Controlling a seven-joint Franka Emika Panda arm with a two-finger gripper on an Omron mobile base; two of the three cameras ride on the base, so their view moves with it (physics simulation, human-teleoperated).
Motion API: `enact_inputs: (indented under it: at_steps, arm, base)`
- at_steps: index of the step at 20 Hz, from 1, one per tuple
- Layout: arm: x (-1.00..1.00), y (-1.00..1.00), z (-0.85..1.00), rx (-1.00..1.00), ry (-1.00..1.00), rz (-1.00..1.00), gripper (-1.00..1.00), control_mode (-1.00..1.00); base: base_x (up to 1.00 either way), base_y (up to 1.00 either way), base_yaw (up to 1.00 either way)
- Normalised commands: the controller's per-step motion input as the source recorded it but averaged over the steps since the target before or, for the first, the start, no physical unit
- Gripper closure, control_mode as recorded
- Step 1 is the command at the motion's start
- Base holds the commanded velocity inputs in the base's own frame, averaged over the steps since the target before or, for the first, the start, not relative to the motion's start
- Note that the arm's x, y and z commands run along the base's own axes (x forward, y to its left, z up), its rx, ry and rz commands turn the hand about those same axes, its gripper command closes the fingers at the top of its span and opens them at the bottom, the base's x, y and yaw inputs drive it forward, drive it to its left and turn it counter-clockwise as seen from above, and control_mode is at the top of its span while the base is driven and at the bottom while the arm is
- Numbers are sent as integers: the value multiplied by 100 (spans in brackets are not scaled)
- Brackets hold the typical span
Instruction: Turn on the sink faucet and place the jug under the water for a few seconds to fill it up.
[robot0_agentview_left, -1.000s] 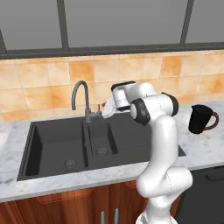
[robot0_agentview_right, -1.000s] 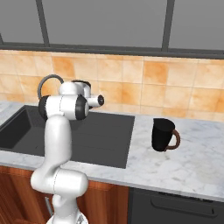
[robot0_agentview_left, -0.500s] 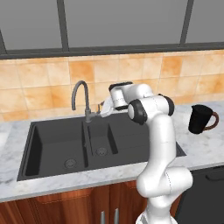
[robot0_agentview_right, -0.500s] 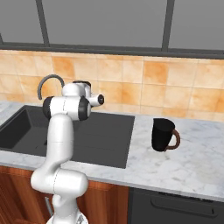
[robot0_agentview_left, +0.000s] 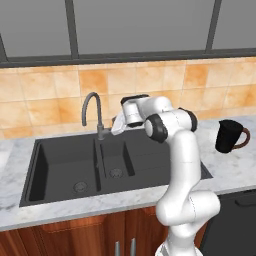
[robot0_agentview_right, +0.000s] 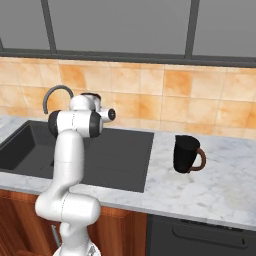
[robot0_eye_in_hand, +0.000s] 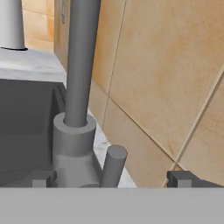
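The sink faucet curves its grey spout over the dark sink; no water runs from it. My gripper is at the faucet's base, just to its right, and is open. In the hand view the faucet stem rises close ahead. Its small lever handle stands between my spread fingertips with gaps on both sides. The black jug with its reddish-brown handle stands upright on the marble counter far to the right, also seen as the jug from the other side.
Orange tiled wall runs directly behind the faucet, very near the hand. The sink's ribbed drainboard lies between my arm and the jug. A white upright object stands on the counter beyond the sink.
The hand has crept a little left and down toward the faucet's base. The jug has not moved and the jaws have stayed wide.
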Motion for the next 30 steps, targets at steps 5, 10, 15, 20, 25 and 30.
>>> enact_inputs:
  at_steps: [5, 10, 15, 20, 25, 30]
  arm:
    - [14, 37, 0, 0, 3, 0, -100, -100]
    - [35, 22, -1, 0, 5, 0, 100, -100]
    - [25, 0, 0, 0, 5, -4, 100, -100]
    - [4, -4, 0, 0, 1, -19, 100, -100]
    - [6, -17, 0, 0, 0, -25, 100, -100]
    - [25, -52, 0, 4, 3, -30, 100, -100]
  base:
    - [0, 0, 0]
    - [0, 0, 0]
    - [0, 0, 0]
    - [0, 0, 0]
    - [0, 0, 0]
    - [0, 0, 0]
